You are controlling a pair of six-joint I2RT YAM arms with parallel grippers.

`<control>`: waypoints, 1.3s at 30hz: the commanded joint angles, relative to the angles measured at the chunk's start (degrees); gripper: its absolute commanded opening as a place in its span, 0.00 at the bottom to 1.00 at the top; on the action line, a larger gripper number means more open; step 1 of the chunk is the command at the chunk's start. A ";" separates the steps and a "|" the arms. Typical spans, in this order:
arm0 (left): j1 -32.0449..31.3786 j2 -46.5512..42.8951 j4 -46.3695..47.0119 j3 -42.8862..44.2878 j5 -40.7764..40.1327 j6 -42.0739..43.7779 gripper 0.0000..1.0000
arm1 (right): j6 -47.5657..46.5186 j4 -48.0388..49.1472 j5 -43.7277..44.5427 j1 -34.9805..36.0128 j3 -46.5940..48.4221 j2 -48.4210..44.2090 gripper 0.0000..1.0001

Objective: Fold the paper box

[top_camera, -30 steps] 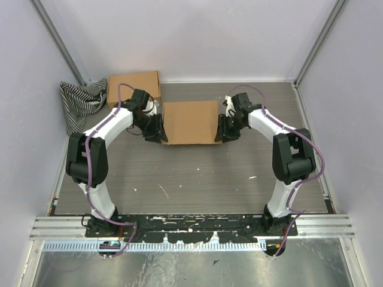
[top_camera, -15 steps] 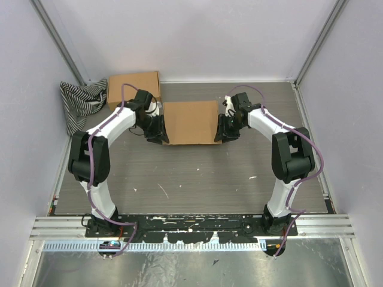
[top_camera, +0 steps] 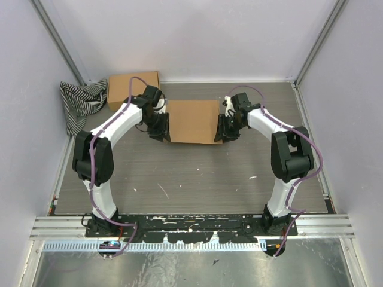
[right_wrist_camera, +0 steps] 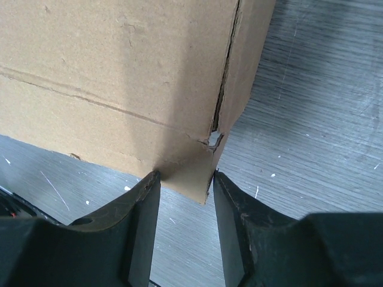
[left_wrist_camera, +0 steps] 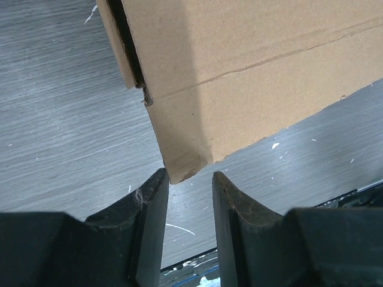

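Paper box, folded, lies between both grippers. Right gripper straddles its near corner, fingers apart, perhaps just touching. Left gripper, fingers parted, barely meets its corner; closing there could crush or slip.

Overhead camera looks down from behind the arms; both wrist cameras sit close, sharing the paper box corners on the tabletop.
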 commanded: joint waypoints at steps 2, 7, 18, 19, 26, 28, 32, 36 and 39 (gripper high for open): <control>-0.67 0.44 -2.26 1.63 -1.50 1.41 0.41 | 0.50 1.71 -1.04 0.42 2.11 0.09 0.46; -1.00 0.72 -3.18 0.83 -4.06 1.99 0.42 | 0.51 1.62 -0.75 0.39 2.12 0.13 0.46; -1.11 2.31 -0.43 -1.02 -4.95 1.29 0.43 | 0.70 1.75 -1.20 0.47 2.44 0.31 0.46; -1.10 2.80 -0.16 -1.03 -4.90 1.06 0.42 | 0.81 1.79 -1.37 0.47 2.40 0.35 0.46; -1.18 3.98 2.13 -1.42 -4.29 -0.15 0.38 | 0.87 2.23 -1.72 0.78 2.09 0.43 0.46; -1.19 4.08 1.93 -1.11 -4.28 -0.07 0.37 | 0.87 2.24 -1.71 0.71 2.20 0.53 0.46; -1.55 4.00 0.50 -0.30 -5.64 0.36 0.35 | 0.78 2.33 -1.59 0.78 2.08 0.70 0.46; -2.51 3.67 -1.55 0.92 -8.78 0.90 0.35 | 0.84 2.48 -1.62 0.84 1.99 0.84 0.45; -3.39 3.83 -3.21 2.25 -10.79 1.36 0.35 | 0.98 2.52 -1.59 0.81 2.03 0.88 0.45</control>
